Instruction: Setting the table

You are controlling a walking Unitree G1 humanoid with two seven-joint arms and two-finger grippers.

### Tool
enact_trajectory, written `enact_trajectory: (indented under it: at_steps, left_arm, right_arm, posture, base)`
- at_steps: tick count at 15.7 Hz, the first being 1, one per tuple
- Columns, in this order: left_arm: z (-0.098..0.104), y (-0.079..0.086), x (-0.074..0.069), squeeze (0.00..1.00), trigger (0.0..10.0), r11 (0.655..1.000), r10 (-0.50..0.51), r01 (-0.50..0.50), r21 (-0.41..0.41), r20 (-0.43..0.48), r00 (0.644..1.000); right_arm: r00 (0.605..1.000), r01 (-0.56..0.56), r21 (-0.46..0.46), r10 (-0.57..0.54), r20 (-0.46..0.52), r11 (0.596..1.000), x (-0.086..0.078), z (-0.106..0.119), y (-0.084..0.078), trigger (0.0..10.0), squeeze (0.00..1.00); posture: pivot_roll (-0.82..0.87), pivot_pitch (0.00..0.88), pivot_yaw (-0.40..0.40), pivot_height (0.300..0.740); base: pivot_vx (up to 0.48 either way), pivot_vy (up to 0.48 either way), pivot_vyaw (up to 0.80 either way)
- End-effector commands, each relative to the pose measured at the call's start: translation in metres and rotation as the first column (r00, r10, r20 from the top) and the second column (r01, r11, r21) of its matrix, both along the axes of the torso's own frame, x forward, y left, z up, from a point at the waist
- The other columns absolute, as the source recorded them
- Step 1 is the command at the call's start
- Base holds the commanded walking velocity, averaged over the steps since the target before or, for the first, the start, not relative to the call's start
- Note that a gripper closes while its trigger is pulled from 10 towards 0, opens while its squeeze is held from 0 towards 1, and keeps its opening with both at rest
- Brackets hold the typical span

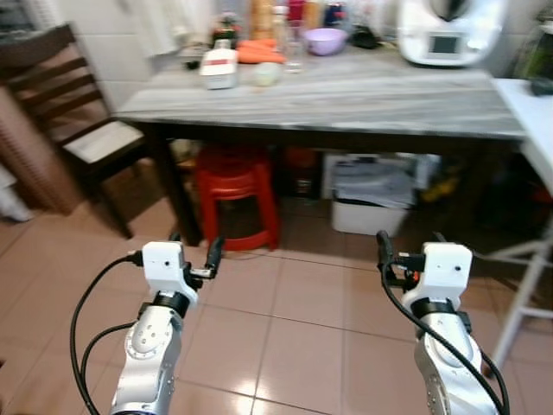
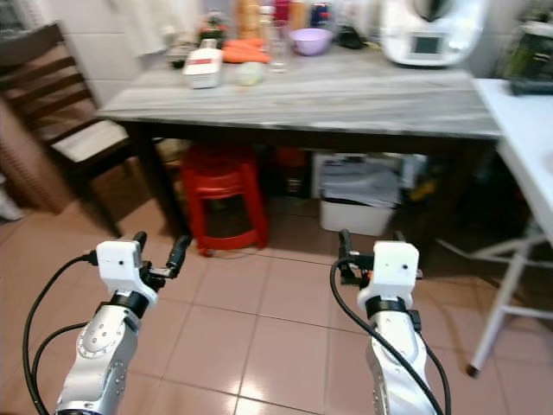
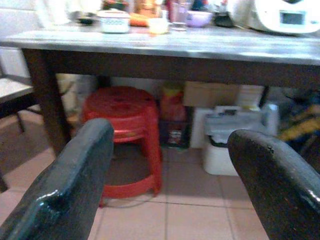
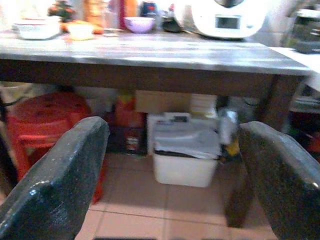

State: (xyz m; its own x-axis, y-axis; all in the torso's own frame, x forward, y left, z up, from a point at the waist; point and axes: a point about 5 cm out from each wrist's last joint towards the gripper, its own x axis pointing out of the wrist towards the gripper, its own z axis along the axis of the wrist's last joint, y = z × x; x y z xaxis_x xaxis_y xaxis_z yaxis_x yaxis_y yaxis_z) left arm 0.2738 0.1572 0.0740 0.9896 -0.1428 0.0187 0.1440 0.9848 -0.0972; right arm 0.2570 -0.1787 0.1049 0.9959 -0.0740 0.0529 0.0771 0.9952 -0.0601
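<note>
Nothing set yet, I judge: the table [image 1: 346, 104] at 12 o'clock holds only clutter along its far edge, a white box [image 1: 219, 68], a purple bowl [image 1: 325, 40] and a white appliance [image 1: 449, 33]. My left gripper [image 1: 195, 251] and right gripper [image 1: 410, 251] hang over the floor, fingers spread, empty. The near edge is still out of reach; a red stool [image 1: 235, 194] stands at 11 o'clock and a chair [image 1: 65, 112] at 10.

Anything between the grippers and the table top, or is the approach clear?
Nothing visible blocks it. The left gripper and right gripper, both open and empty, are held over bare floor tiles short of the table. The red stool and white bin sit under the table; the wooden chair stands off its left end.
</note>
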Motion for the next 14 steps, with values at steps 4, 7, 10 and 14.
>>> enact_trajectory:
  at_steps: [4,7,10,14]
  left_arm:
    - [-0.0053,-0.0019,-0.0063,0.0,10.0,0.999,-0.04,0.039,-0.01,-0.031,0.999]
    - [-0.0034,-0.0029,-0.0046,0.0,10.0,0.999,-0.051,0.051,-0.011,-0.026,0.998]
    - [-0.0043,-0.0016,-0.0051,0.0,10.0,0.998,-0.058,0.058,-0.011,-0.032,0.998]
    - [-0.0046,-0.0022,-0.006,0.0,10.0,0.998,-0.062,0.062,-0.012,-0.034,0.997]
  right_arm:
    - [1.0,-0.001,0.007,0.001,0.021,1.0,-0.0018,0.0062,0.0006,10.0,0.0]
    - [1.0,-0.008,0.005,0.008,0.02,1.0,-0.0022,0.0055,0.0017,10.0,0.0]
    - [1.0,-0.009,0.004,0.009,0.014,1.0,-0.0011,0.0045,0.001,10.0,0.0]
    - [1.0,-0.014,0.005,0.013,0.009,1.0,0.0012,0.0038,0.0023,10.0,0.0]
  posture:
    - [-0.05,0.0,0.072,0.74]
    - [-0.05,0.0,0.072,0.74]
    - [-0.05,0.0,0.073,0.74]
    - [-0.04,0.0,0.07,0.74]
  base:
    - [0.0,0.0,-0.4]
    - [0.0,-0.3,0.0]
    - [0.0,-0.48,0.0]
    - [0.0,-0.48,0.0]
